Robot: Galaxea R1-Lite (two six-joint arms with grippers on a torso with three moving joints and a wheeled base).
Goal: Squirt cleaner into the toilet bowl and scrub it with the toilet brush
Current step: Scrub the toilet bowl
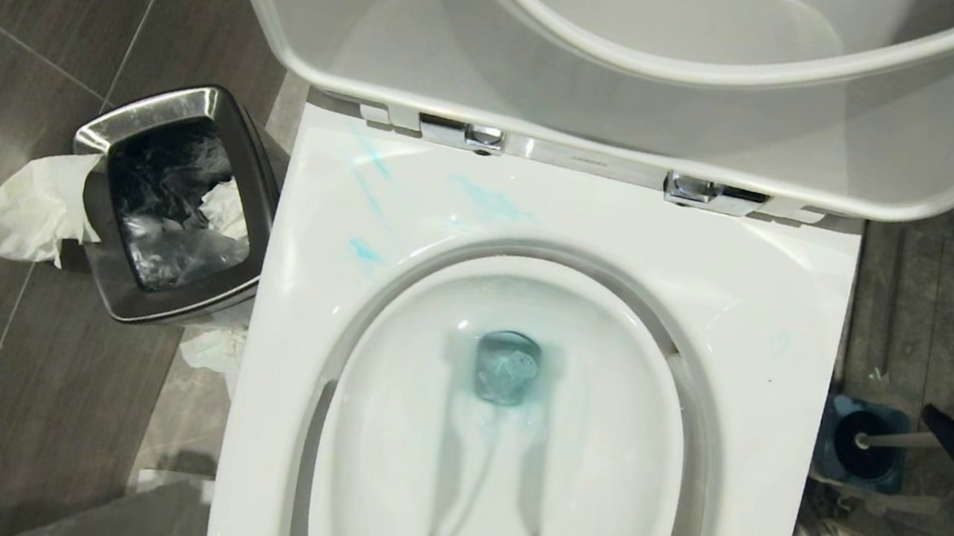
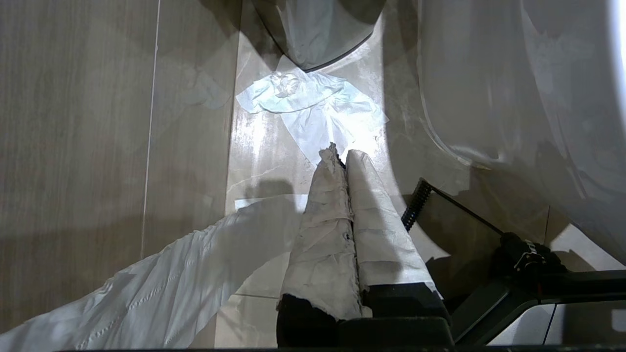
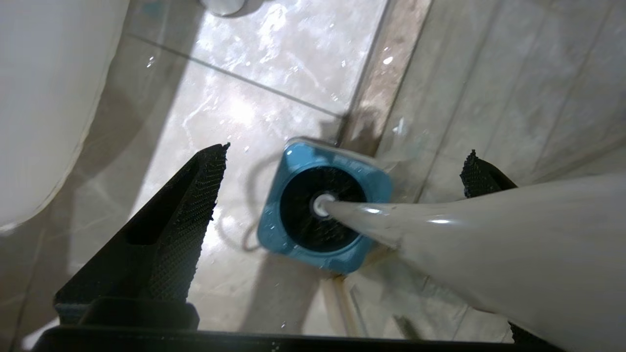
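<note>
Standing in blue holder [image 3: 293, 244], toilet brush [image 3: 469, 244], right pincer [image 3: 342, 195] apart, left pincer [image 2: 342, 159] together

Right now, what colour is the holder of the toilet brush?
Blue; the holder shows best in the right wrist view.

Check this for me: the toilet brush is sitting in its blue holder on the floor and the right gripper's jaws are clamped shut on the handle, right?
Not quite. The toilet brush does sit in its blue holder on the floor, but the right gripper is not clamped on the handle: the right wrist view shows its jaws spread wide, one on either side of the handle.
</note>
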